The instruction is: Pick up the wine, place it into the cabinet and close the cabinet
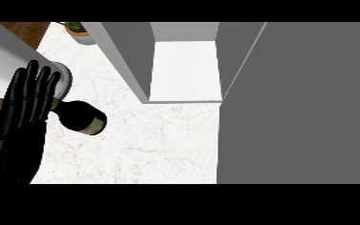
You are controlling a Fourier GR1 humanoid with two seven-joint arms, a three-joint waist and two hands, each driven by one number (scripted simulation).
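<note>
The wine bottle [83, 116], dark with a lighter band near its base, is tipped with its base toward the lower right on the white marble counter [162, 143]. Its neck end is hidden behind my left hand [25, 109]. That hand stands at the view's left edge, open, with straight fingers pointing up. Whether the fingers touch the bottle I cannot tell. The cabinet [184, 69] stands open at top centre and shows a white inside. Its grey door [292, 105] fills the right side. My right hand does not show.
A grey-white rounded object [65, 78] sits just behind the bottle at the left. A potted plant [77, 30] stands at the far back left, next to a wooden surface [25, 32]. The cabinet's grey side wall [130, 57] rises right of the bottle.
</note>
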